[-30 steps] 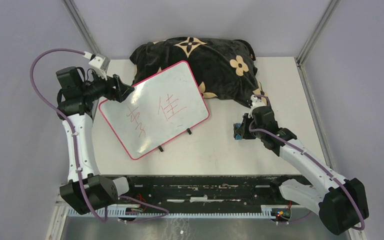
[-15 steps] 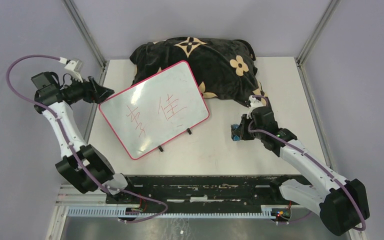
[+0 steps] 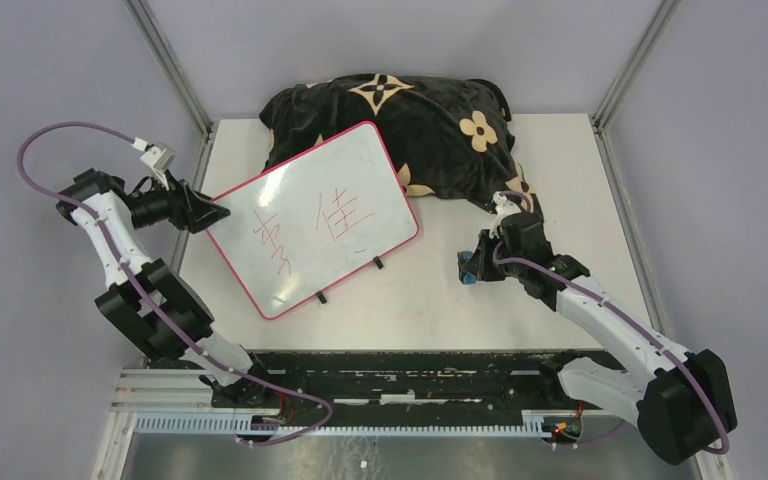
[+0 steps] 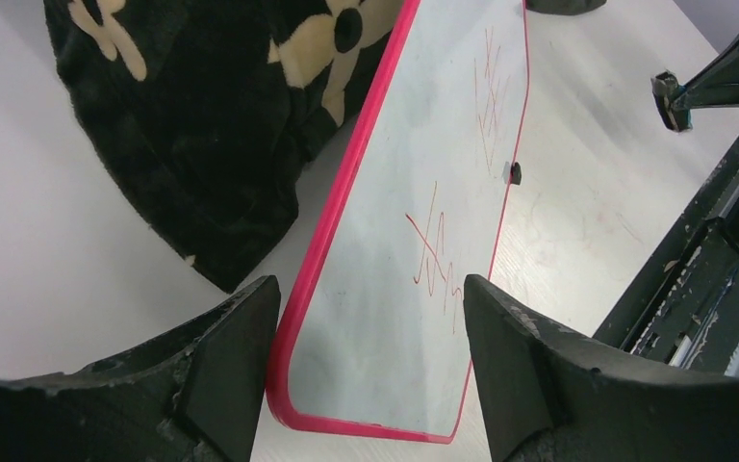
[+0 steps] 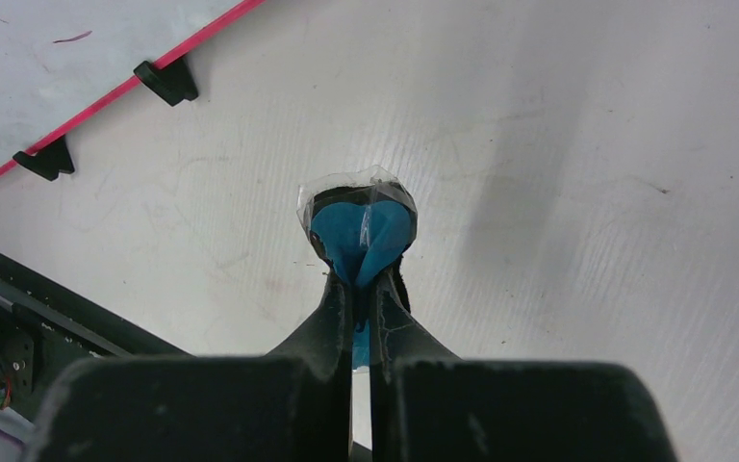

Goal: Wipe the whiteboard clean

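Whiteboard (image 3: 310,220) lies right in front of the left hand (image 3: 215,212), its near corner sitting in the gap between the spread fingers (image 4: 236,332). The hand is wide open and grips nothing. The pink-red rim runs close to one finger, but I cannot tell whether it touches. The board's far side is propped on the black floral cushion (image 3: 430,120), beyond the hand, so the face is tilted rather than flat. That is probably why this hand is there: a propped board would slide or rock under wiping, and closing on the corner would steady it.

Red marks (image 3: 305,225) cover the middle of the face, so no erasing shows.

The right hand (image 3: 472,268) is closed tight on a blue pad (image 5: 361,231) wrapped in clear film, held pad-forward just over the bare counter (image 3: 430,300). I take the pad for the wiper. The board's small black feet (image 5: 165,82) and lower rim are ahead of this hand and off to one side, well apart from the pad.
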